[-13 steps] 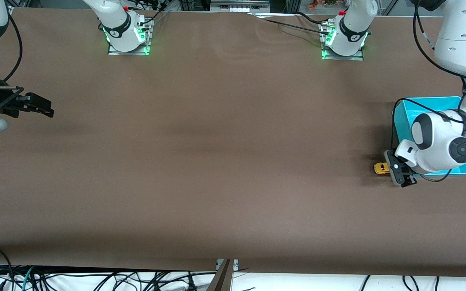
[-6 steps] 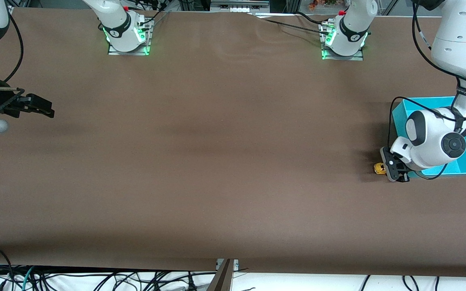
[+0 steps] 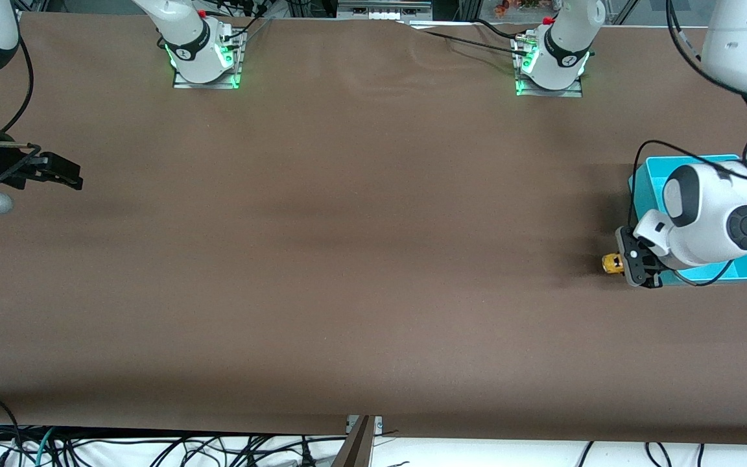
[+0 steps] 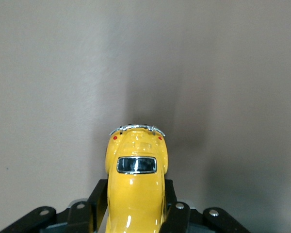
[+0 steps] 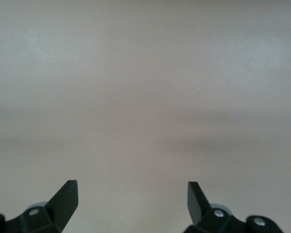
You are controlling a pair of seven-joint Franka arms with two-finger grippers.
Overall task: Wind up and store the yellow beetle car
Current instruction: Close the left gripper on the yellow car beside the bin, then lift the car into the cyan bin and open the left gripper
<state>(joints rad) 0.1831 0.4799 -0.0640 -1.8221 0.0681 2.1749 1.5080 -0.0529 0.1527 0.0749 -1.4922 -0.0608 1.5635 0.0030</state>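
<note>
Yellow beetle car (image 3: 611, 263) sits pinched between the two black fingers (image 4: 99, 204) of the left gripper (image 3: 633, 264), toward the left arm's end of the table, just beside the corner of the teal bin (image 3: 646, 185) that lies nearest the front camera. In the left wrist view the car (image 4: 136, 184) points away from the gripper (image 4: 136, 213): its rounded roof, its dark window and a chrome bumper with two small red lights stick out past the fingertips, while each finger presses against one flank of the body. Whether its wheels touch the brown table (image 3: 347, 259) or hang just above it cannot be told from these views; in the front view only one yellow end of the car shows, the rest being covered by the gripper. The left arm reaches down from its base over the bin, and its white wrist hides much of the bin's inside. Well apart, at the right arm's end of the table, the right gripper (image 3: 62, 172) hangs over bare tabletop as that arm waits. The right wrist view shows its fingers (image 5: 63, 199) spread wide with nothing between them and only the plain brown surface under the gripper (image 5: 132, 196).
</note>
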